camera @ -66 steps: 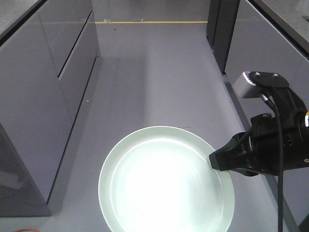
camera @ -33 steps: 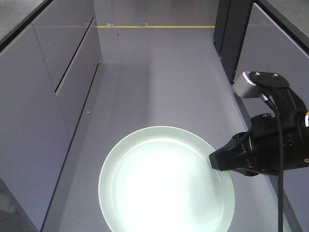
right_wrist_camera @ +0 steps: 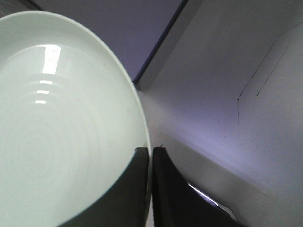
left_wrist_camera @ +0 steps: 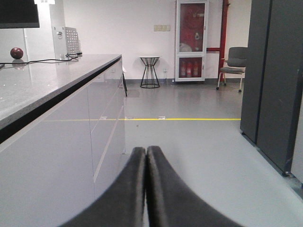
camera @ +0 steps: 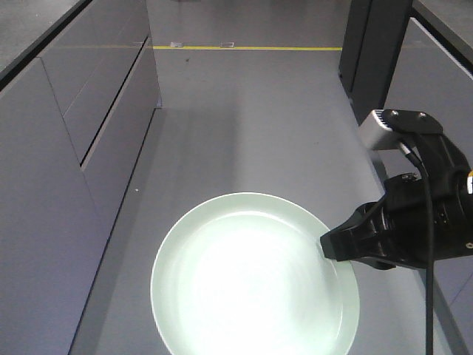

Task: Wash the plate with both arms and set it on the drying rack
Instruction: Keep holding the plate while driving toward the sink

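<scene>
The pale mint-green plate hangs tilted above the grey floor in the front view, glare on its middle. My right gripper is shut on its right rim, with the black arm and grey camera block behind. In the right wrist view the plate fills the left side and my right gripper pinches its rim between two black fingers. My left gripper is shut with nothing in it, pointing down the aisle. The drying rack is out of view.
Grey cabinets with drawers line the left of the aisle under a counter. A dark cabinet stands at the right. A yellow floor line crosses ahead. A stool and chair stand far back.
The cabinets and yellow line have shifted in the front view, so the base has moved along the aisle. The plate and right gripper hold the same pose in the frame.
</scene>
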You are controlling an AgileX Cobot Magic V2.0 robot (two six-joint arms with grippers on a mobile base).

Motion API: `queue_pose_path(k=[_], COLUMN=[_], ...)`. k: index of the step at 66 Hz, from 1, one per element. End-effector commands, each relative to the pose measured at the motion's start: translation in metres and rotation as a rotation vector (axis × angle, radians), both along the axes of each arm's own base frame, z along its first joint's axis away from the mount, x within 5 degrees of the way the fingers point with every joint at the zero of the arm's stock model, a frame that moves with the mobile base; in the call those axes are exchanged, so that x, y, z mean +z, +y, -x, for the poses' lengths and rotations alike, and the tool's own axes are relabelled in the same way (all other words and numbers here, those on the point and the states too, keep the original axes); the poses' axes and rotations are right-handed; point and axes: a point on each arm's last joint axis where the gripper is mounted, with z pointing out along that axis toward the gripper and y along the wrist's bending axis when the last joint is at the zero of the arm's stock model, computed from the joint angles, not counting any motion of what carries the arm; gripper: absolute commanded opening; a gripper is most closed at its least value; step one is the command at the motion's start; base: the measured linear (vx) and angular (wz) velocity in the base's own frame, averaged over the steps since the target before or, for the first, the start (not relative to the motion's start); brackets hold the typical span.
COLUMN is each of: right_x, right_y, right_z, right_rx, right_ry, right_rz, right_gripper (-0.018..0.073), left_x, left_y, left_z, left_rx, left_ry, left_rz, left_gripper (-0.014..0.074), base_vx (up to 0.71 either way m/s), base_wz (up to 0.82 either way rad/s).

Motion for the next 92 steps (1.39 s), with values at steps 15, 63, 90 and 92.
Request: queue_pose_path(k=[15, 63, 90, 92], right_x=[0.015, 0.015, 0.015, 0.015], right_y=[0.0014, 0.0014, 0.0014, 0.0014], right_z=[0.0015, 0.0015, 0.0015, 0.0015], right_rx=[-0.01, -0.01, -0.01, -0.01], right_ry=[-0.067, -0.067, -0.067, -0.067], right_rz=[-0.055, -0.055, -0.055, -0.055], right_gripper=[-0.0008, -0.0008, -0.0008, -0.0008], left_x=[0.0182, 0.0182, 0.0182, 0.0182], left_y=[-0.0008, -0.0008, -0.0008, -0.0008], left_z=[0.0038, 0.0038, 0.0038, 0.0038], left_rx=[-0.011, -0.011, -0.011, -0.011], left_ry=[-0.119, -0.119, -0.119, -0.119], left_rz=[0.001, 0.001, 0.001, 0.001], left_gripper=[-0.0006, -0.0006, -0.0006, -0.0006], base_vx=[0.31, 0.3, 0.28, 0.27], base_wz=[0.07, 0.03, -0.09, -0.14])
